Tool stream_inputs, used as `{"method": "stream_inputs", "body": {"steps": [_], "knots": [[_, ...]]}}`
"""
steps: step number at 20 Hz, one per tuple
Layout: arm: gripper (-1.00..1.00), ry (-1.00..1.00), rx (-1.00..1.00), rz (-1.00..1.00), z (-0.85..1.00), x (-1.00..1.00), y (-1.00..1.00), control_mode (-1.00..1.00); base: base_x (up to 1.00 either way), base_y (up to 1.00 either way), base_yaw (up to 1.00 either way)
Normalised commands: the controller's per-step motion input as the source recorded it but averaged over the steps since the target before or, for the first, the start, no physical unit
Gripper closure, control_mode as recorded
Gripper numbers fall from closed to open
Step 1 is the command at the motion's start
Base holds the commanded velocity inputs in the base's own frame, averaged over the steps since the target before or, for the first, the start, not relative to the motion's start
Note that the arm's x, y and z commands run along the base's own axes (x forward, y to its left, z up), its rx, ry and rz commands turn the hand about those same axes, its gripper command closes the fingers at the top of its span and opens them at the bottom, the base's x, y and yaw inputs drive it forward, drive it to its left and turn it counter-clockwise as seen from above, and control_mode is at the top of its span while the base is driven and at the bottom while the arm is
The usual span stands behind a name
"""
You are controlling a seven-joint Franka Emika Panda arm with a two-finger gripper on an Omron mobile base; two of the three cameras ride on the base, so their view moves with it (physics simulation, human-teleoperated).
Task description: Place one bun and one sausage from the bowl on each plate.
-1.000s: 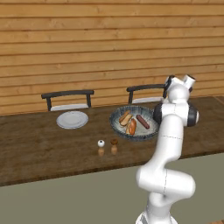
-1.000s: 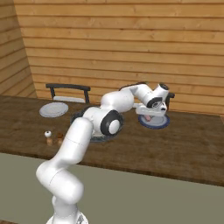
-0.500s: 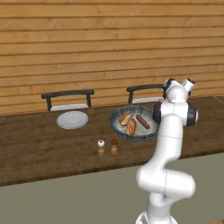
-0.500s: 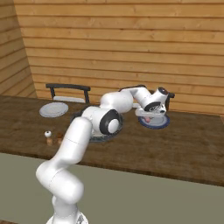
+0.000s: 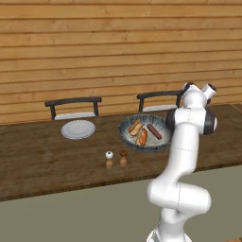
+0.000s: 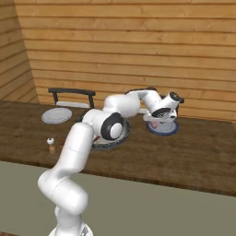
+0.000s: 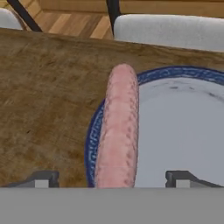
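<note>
Pink sausage [image 7: 118,127] along blue-rimmed plate [image 7: 183,127] edge, gripper [image 7: 113,178] fingers spread

Sausage [image 7: 117,131] between open jaws, along plate rim [image 7: 92,139]; bare tabletop [image 7: 43,96] beside.

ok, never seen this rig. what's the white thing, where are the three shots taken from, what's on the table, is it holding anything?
It is a rendered kitchen. The white thing is a robot arm on a driving base. Two pictures come from cameras on the base, behind the arm to its left and right; the third looks along the hand.

On the wooden table: a big speckled bowl with buns and a sausage, a plain plate, two small shakers, and a blue-rimmed plate.

The hand is over the blue-rimmed plate with its fingers spread wide. A pink sausage lies along that plate's rim between them, apparently released, not gripped.
</note>
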Motion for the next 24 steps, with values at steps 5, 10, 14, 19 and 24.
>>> {"method": "stream_inputs", "body": {"steps": [5,10,14,19,24], "knots": [[-1.00,-0.23,0.00,0.00,0.17,-1.00,0.38,-1.00,0.00,0.00,0.00],[-1.00,-0.05,0.00,-0.01,0.71,-0.46,0.56,-1.00,0.00,0.00,0.00],[-1.00,0.05,0.02,-0.01,1.00,-0.04,0.42,-1.00,0.00,0.00,0.00],[-1.00,0.18,0.00,0.00,0.67,0.00,0.46,-1.00,0.00,0.00,0.00],[-1.00,0.24,0.00,0.00,0.04,-0.15,0.49,-1.00,0.00,0.00,0.00]]}}
